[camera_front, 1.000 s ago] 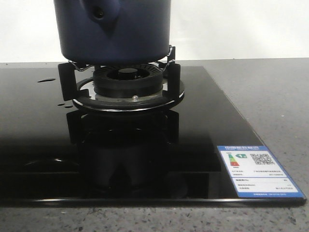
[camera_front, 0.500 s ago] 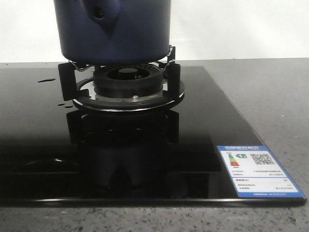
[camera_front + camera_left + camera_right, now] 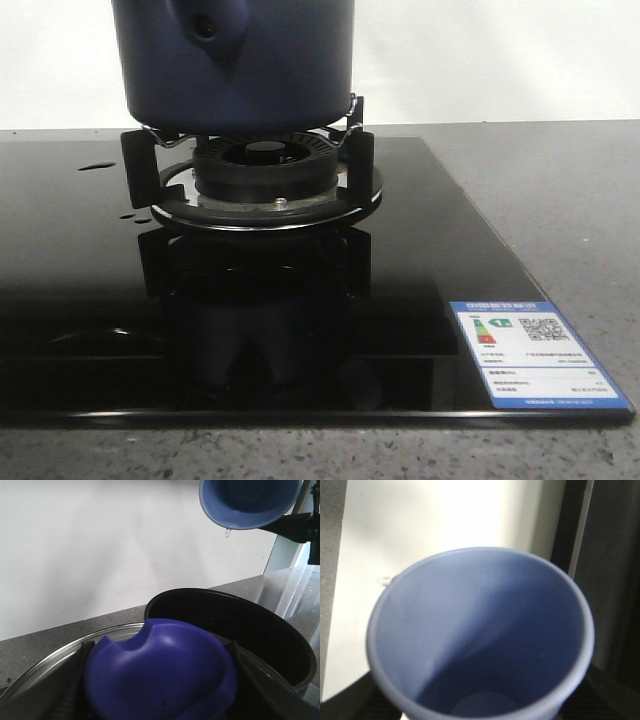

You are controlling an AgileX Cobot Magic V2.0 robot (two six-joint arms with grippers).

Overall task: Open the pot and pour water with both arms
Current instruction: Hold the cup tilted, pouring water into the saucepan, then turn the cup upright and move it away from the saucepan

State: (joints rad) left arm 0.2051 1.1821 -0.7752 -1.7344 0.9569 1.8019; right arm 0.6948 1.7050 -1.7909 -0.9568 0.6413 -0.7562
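One black glass hob with a burner stand; on it we log the pot, uncovered, its dark inside open. Its lid knob sits pinched between our left gripper's fingers, just beside the pot's rim. Our right gripper pinches a pale blue cup, tipped mouth-down above the pot, a drop at its lip.

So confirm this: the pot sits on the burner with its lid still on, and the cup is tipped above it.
Wrong about the lid: the left wrist view shows it lifted off, the pot open and dark inside. The pot does sit on the burner, and the cup is tipped above it.
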